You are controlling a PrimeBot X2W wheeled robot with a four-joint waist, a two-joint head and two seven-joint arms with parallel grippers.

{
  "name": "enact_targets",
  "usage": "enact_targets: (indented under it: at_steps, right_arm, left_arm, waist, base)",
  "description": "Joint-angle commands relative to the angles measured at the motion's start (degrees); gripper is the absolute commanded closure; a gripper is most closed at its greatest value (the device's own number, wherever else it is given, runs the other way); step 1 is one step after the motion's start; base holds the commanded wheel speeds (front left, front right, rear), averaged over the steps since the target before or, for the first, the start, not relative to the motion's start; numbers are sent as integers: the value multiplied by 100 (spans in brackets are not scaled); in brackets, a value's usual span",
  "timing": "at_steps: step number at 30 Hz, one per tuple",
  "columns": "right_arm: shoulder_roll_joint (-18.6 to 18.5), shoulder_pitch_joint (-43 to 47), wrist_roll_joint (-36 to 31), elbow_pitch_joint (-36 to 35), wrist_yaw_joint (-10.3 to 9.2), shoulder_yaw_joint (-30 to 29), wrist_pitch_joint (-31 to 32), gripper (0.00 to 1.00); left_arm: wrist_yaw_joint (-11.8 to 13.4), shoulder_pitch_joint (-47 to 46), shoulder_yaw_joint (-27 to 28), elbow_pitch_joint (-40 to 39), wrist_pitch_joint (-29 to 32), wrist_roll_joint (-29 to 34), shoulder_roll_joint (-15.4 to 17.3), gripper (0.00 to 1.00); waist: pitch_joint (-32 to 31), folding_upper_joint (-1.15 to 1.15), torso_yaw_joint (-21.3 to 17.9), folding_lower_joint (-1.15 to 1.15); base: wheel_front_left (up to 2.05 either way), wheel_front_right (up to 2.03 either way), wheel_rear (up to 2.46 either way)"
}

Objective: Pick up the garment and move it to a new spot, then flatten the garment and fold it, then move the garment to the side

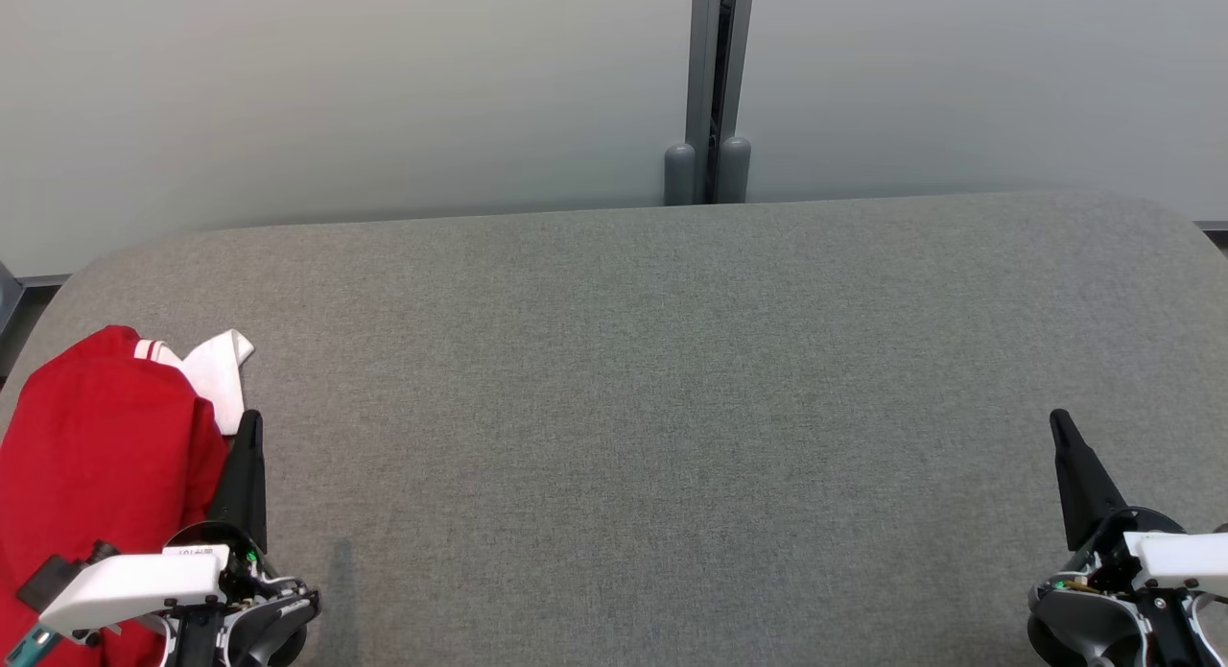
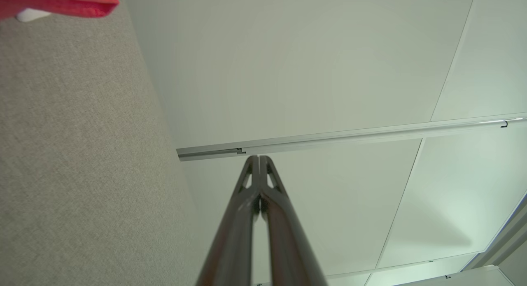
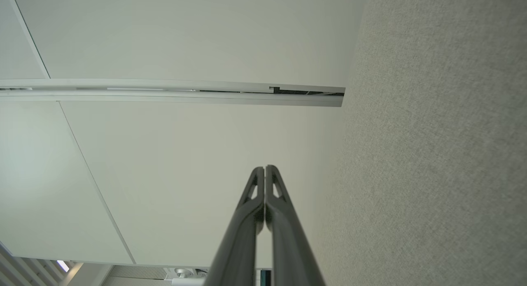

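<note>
The left pincer (image 2: 259, 159) has its fingers pressed together tip to tip. Grey fabric tabletop (image 2: 82, 154) at left; red garment (image 2: 61, 2) at upper-left corner, well apart from the pincer.

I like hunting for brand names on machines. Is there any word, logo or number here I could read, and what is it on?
Nothing here can be read.
Small label on the white casing behind the left hand: faint marks, too small and blurred to read.
Red garment with white trim: no print, logo or tag writing shows.
</note>
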Motion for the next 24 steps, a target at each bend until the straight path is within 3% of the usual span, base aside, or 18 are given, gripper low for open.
enact_targets:
  at_steps: [1, 14, 15, 24]
  right_arm:
    - [-52, -54, 13, 14, 37, -3, 4, 100]
    - [-52, -54, 13, 14, 37, -3, 4, 100]
    - [5, 9, -1, 10, -3, 2, -1, 0]
    - [62, 115, 77, 23, -10, 118, -157, 0]
  left_arm:
    - [-23, -80, 22, 2, 6, -8, 30, 100]
    - [-23, -80, 22, 2, 6, -8, 30, 100]
    - [0, 9, -1, 14, -5, 1, -2, 0]
    - [2, 128, -56, 83, -169, 32, -47, 0]
  waist:
    - [0, 0, 0, 0]
    - [0, 0, 0, 0]
    - [0, 0, 0, 0]
    - [3, 0, 2, 0]
  base:
    - [0, 0, 0]
    - [0, 0, 0]
    - [0, 0, 0]
    - [0, 0, 0]
